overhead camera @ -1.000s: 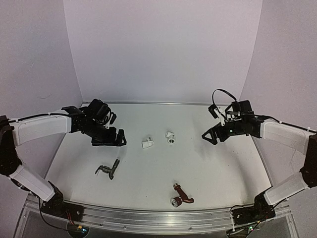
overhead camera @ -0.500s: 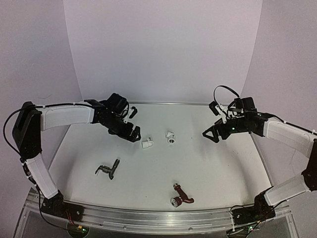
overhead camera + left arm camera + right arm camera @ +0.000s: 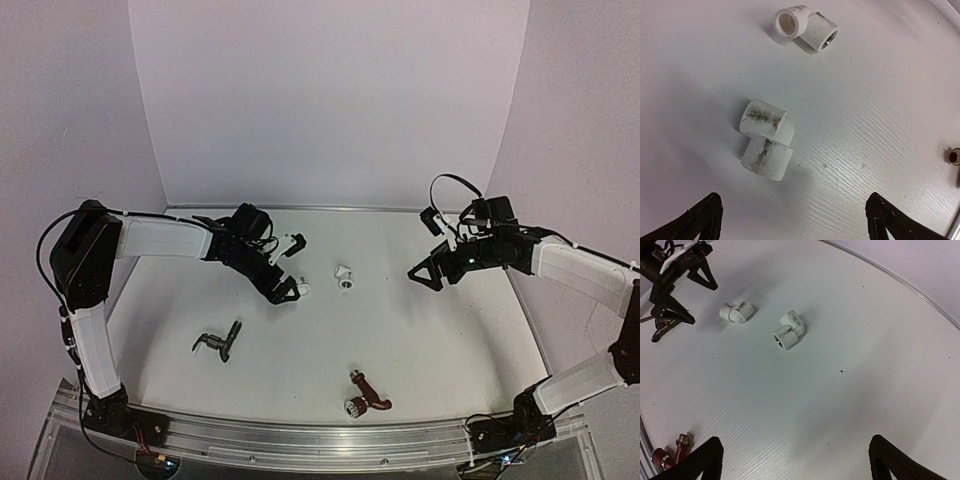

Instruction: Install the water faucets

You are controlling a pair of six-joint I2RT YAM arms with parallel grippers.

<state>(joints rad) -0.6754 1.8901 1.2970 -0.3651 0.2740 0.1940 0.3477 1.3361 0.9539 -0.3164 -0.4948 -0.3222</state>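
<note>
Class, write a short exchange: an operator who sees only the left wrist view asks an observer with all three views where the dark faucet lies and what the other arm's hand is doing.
Operator: I see a white elbow just ahead of the open left hand. Where is the dark faucet?
Observer: The dark grey faucet lies on the table, nearer the arm bases than the left hand and to its left.
Operator: And the right hand?
Observer: The right hand hovers open and empty over the table's right side, far from that faucet.
</note>
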